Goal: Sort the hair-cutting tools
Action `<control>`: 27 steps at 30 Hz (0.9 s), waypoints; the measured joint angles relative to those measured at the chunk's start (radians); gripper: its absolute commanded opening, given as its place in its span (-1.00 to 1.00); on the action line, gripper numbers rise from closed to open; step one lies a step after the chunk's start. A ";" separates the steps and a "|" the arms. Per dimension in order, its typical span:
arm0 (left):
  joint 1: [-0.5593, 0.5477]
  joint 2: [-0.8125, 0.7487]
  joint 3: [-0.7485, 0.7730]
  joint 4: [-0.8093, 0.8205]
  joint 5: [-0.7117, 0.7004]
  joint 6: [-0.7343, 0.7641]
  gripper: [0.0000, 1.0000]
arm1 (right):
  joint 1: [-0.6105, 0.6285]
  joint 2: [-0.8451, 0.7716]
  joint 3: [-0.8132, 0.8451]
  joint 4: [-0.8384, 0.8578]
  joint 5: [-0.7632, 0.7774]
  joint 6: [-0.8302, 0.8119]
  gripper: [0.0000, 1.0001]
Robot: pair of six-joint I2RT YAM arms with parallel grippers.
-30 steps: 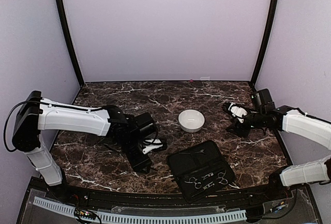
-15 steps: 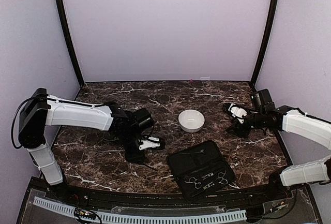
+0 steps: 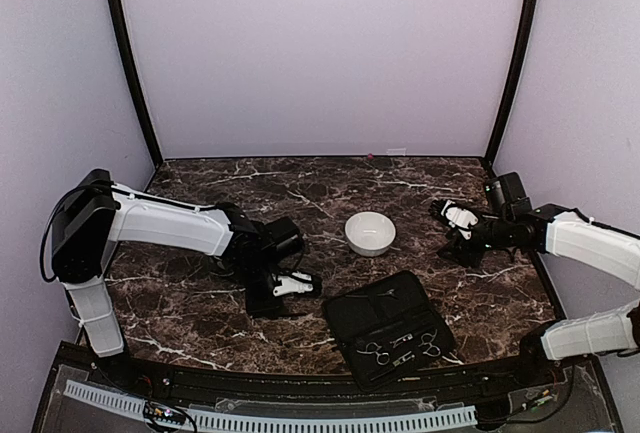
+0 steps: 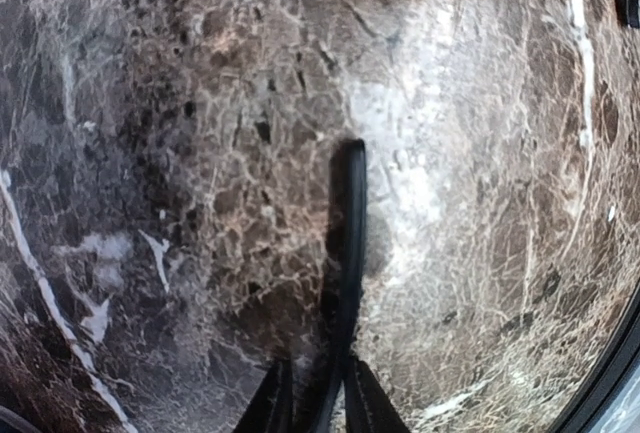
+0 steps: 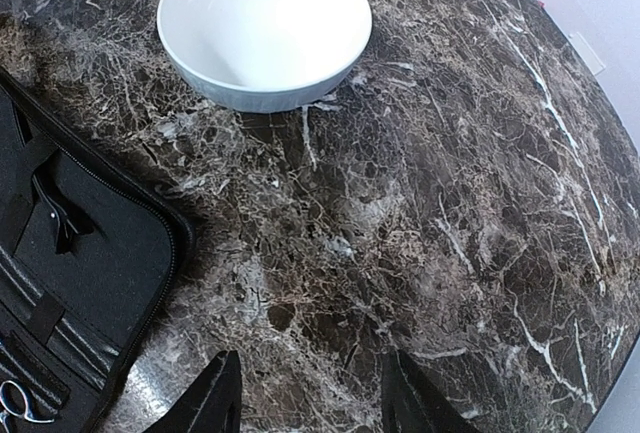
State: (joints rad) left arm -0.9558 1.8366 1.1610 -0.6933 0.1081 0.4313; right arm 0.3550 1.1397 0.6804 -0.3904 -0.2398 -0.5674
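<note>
The left pincer [image 4: 318, 398] is low over the desk [image 3: 200, 323], in its left half and toward the near edge. A thin dark stick [image 4: 348, 243] lies flat on the marble there. The stick's long axis runs straight out from the pincer, in line with its reach, and points toward the black case [image 3: 388, 325], whose edge shows just beyond the stick's far tip. The two fingers straddle the near end of the stick, so the jaws close across its thin width. The gap on either side is very narrow. I cannot tell whether the fingers already clamp the stick or only bracket it.

The lift depends on that alignment. With a grip at one end only, the free length may droop or swivel.

The right pincer [image 5: 310, 403] hovers near the right edge with its jaws apart and nothing between them. It faces the white bowl [image 3: 370, 233], which is well apart from the stick, so the left arm is clearly the nearer one. Silvery scissors [image 3: 378, 353] sit in the open case by the near edge.
</note>
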 measured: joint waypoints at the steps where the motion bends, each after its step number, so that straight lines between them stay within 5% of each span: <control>1: 0.000 0.000 0.000 -0.002 -0.001 0.000 -0.77 | 0.000 0.001 0.000 0.000 0.000 0.000 -0.04; 17: -0.065 -0.046 0.125 -0.146 -0.013 -0.161 -0.93 | 0.000 0.037 0.000 0.000 0.001 0.000 -0.05; 27: -0.182 0.058 0.393 -0.125 0.045 -0.315 -1.00 | 0.000 0.053 0.000 0.000 0.001 0.000 -0.04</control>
State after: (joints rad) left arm -1.1378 1.8950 1.5539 -0.8181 0.1532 0.1162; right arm 0.3550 1.1927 0.6807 -0.3904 -0.2386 -0.5678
